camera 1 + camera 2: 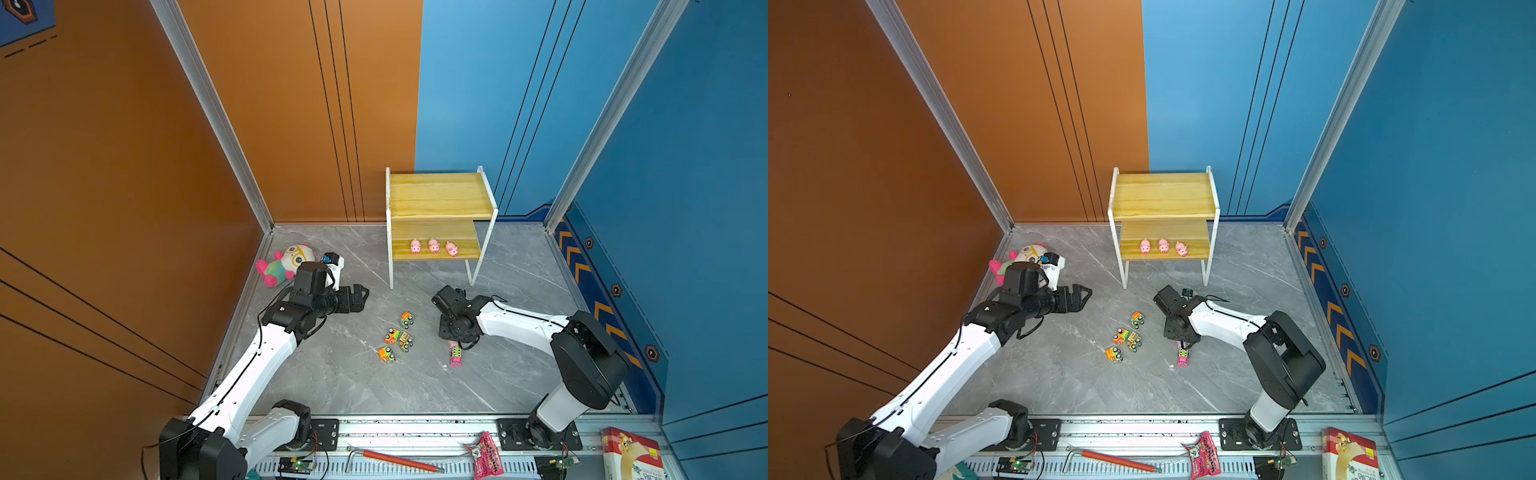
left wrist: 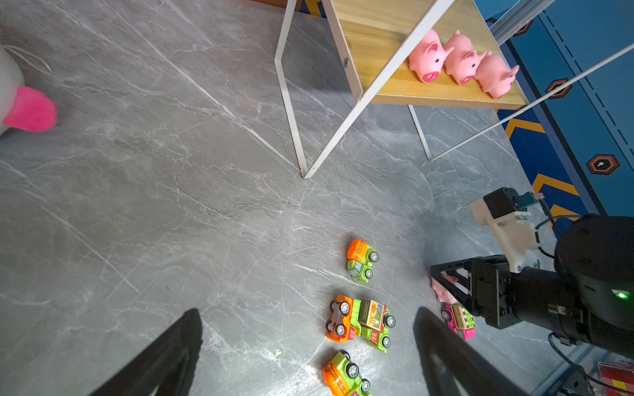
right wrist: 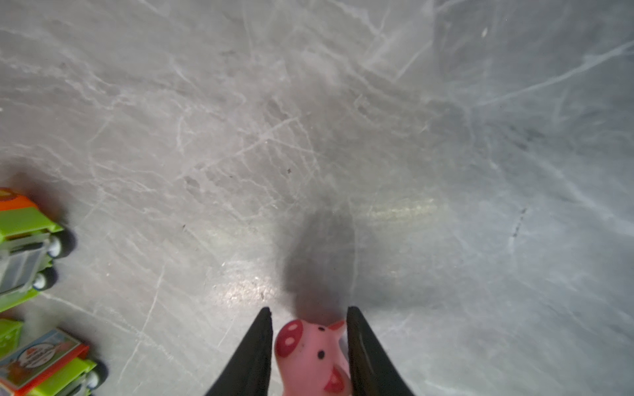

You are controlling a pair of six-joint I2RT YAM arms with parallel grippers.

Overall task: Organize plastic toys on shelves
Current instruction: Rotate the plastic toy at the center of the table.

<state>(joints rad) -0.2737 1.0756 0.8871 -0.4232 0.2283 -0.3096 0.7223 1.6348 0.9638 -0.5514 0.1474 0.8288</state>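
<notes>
Right of centre in both top views, my right arm (image 1: 519, 324) bends steeply down to the floor (image 1: 332, 374). The right gripper (image 3: 308, 310) has narrow jaws closely flanking a pig (image 3: 312, 356); whether they clamp it is not discernible. A pink truck (image 1: 456, 358) lies just below. At mid-left, the left gripper (image 1: 362, 297) gapes wide and empty.

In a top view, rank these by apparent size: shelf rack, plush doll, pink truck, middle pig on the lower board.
1. shelf rack, clearly the largest.
2. plush doll, though the left arm hides part of it.
3. pink truck and middle pig: too alike to rank, and both are tiny.
</notes>
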